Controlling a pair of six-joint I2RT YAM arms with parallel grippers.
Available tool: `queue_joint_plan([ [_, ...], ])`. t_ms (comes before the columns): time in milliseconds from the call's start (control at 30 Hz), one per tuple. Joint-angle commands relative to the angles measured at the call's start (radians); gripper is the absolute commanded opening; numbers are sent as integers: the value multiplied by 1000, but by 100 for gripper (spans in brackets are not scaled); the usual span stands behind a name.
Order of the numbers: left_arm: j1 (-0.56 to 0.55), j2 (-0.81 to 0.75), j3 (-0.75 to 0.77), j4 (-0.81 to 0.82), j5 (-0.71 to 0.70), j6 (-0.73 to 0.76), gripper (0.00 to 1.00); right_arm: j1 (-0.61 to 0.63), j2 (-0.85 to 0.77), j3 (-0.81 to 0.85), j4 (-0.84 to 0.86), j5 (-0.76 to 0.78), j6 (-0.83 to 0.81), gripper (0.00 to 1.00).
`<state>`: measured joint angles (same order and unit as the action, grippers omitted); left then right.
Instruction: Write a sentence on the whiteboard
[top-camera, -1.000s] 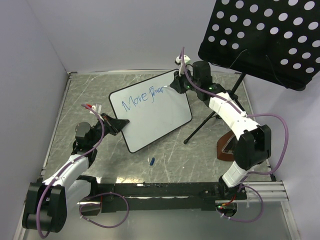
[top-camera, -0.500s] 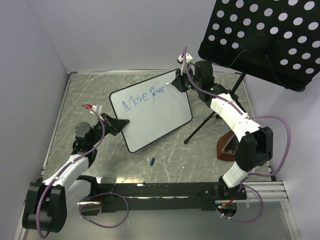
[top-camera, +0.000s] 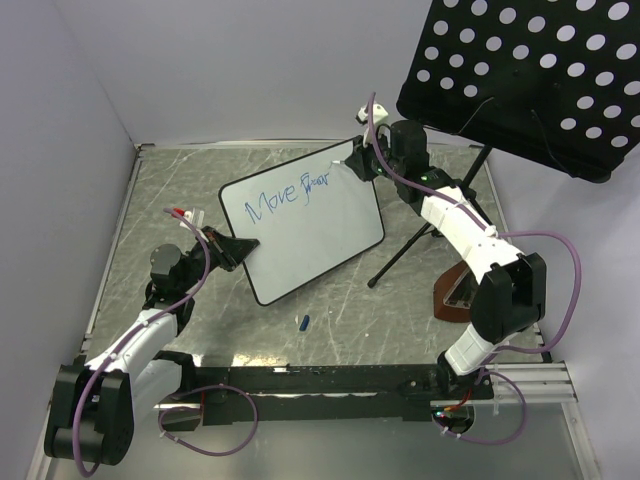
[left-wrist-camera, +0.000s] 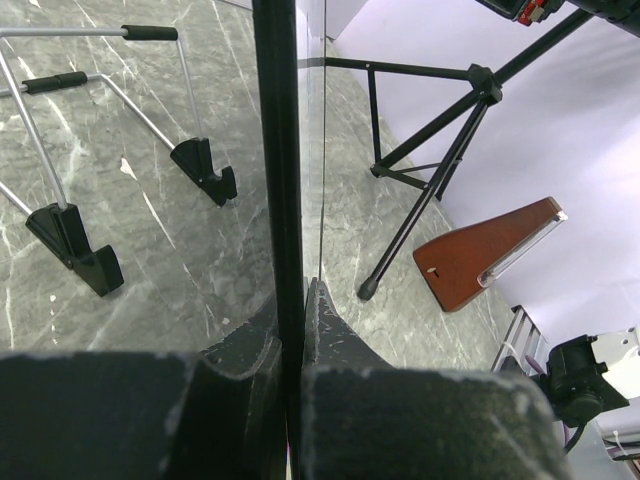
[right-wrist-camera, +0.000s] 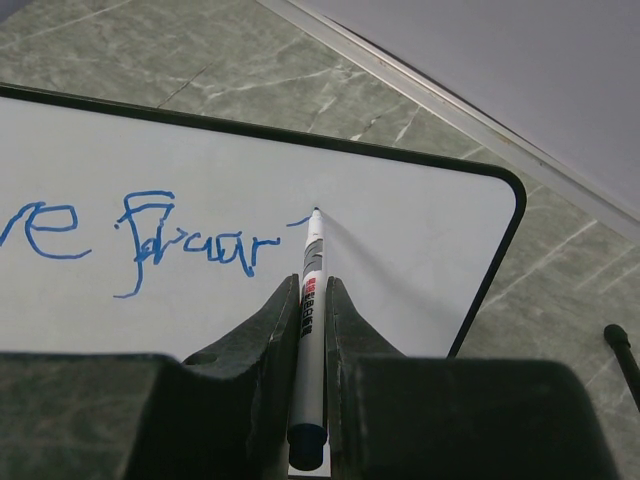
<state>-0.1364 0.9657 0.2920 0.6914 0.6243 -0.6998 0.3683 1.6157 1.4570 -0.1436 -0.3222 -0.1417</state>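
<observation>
Whiteboard (top-camera: 320, 240) is mid-counter (top-camera: 180, 180), its near-left edge pinched in the left hand (top-camera: 236, 250), judged to brace it against writing pressure. Right hand (right-wrist-camera: 312, 283) pinches a marker (right-wrist-camera: 314, 235) lengthwise. The tip touches the board just past the unfinished blue sentence (right-wrist-camera: 150, 235), placed to extend the line.

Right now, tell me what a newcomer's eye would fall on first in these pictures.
The whiteboard mid-table, with blue writing across its top. The right tool grips a marker, tip at the last blue stroke, while the left tool clamps the board's left edge. A black perforated panel looms at the top right.
</observation>
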Motion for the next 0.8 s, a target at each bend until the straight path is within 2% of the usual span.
queue_joint_plan([
  [0,-8,2,15,-15,31,105,1,-16,-10,36,50,2,13,0],
  [767,-6,-1,15,-13,26,103,1,-17,-62,-83,-14,-60,-29,0],
])
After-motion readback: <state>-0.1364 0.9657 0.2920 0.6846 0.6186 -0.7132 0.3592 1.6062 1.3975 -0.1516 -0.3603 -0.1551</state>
